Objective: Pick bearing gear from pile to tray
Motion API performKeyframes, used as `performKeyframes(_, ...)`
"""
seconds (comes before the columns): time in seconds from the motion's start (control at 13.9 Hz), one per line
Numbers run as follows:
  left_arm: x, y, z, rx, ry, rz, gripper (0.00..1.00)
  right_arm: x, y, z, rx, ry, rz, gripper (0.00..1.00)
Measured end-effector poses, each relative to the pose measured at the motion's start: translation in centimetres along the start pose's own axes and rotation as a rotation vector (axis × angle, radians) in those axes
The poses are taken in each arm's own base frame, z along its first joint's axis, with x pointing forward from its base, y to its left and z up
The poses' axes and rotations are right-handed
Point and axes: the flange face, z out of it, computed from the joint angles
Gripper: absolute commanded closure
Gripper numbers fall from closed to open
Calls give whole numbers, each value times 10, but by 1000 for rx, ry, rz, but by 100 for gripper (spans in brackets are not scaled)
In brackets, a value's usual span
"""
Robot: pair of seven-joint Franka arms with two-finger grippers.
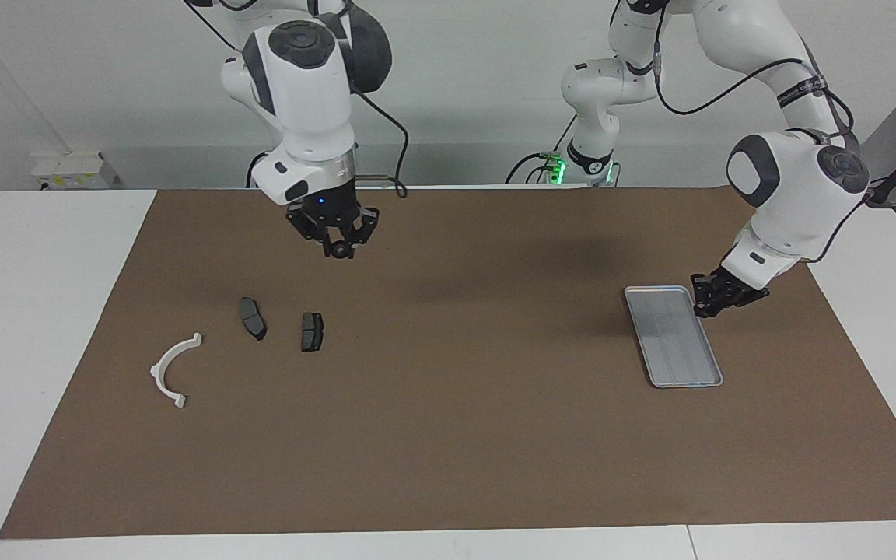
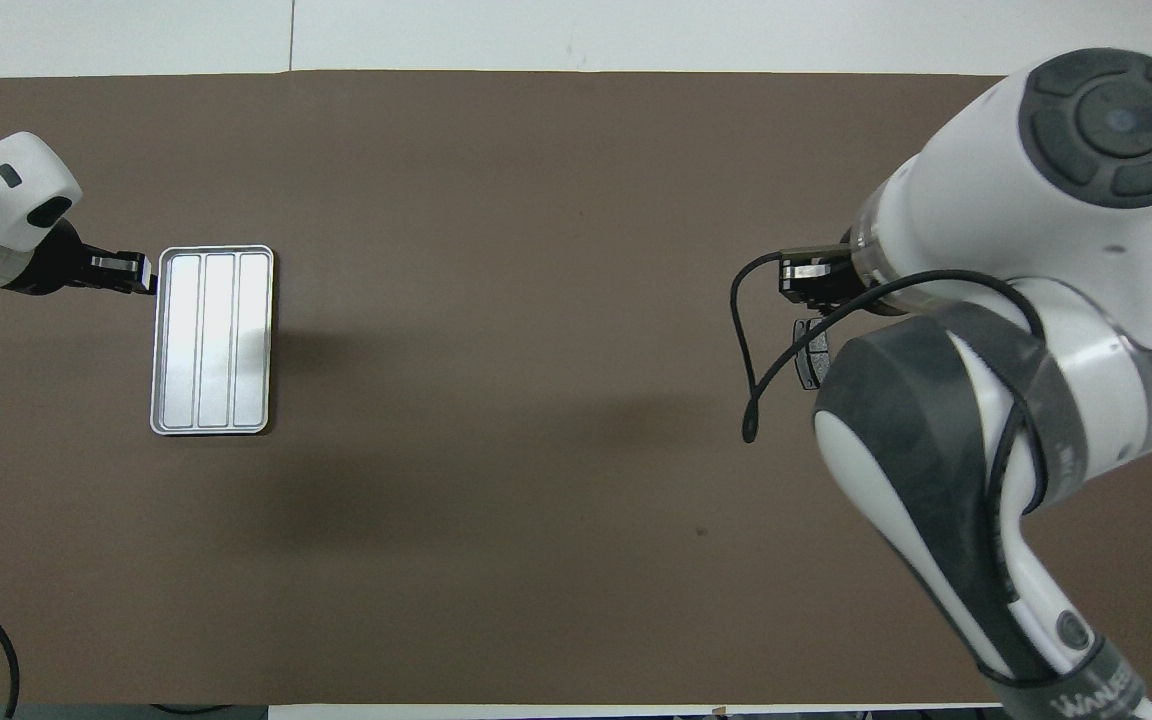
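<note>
Above the mat, your right gripper (image 1: 338, 247) was clenched on a small dark round piece, lifted for carrying to the tray (image 1: 673, 336); your left gripper (image 1: 711, 299), fingers shut, hung near its rim.

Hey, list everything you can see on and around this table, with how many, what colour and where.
table: one, white, under everything
mat: one, brown, covers most of the table
tray: one, silver-grey, on the mat toward the left arm's end, nothing in it
brake pads: two, dark grey, on the mat toward the right arm's end, side by side, apart
half-ring: one, white, on the mat, farther from the robots than the pads
small round piece: one, black, apparently pinched in the right gripper's fingertips
right gripper: one, black, raised over bare mat
left gripper: one, black, shut, raised beside the tray's rim
</note>
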Motion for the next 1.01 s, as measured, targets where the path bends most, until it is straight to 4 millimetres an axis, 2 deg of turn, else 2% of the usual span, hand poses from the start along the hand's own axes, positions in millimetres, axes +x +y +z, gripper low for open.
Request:
performKeyframes(0.14, -13, 2, 7, -2, -15, 23, 100, -18, -25, -5, 13, -1, 79, 100)
performKeyframes(0.29, -23, 2, 12, 2, -7, 39, 100, -31, -40, -8, 30, -12, 181, 100)
performKeyframes(0.58, -40, 2, 43, 10, 10, 39, 100, -55, -75, -2, 41, -24, 325, 100)
performKeyframes(0.79, -50, 2, 63, 13, 10, 36, 100, -66, -112, 28, 65, -43, 371, 100)
performKeyframes(1.01, -59, 2, 81, 19, 24, 35, 100, -64, -140, 67, 76, -39, 371, 100)
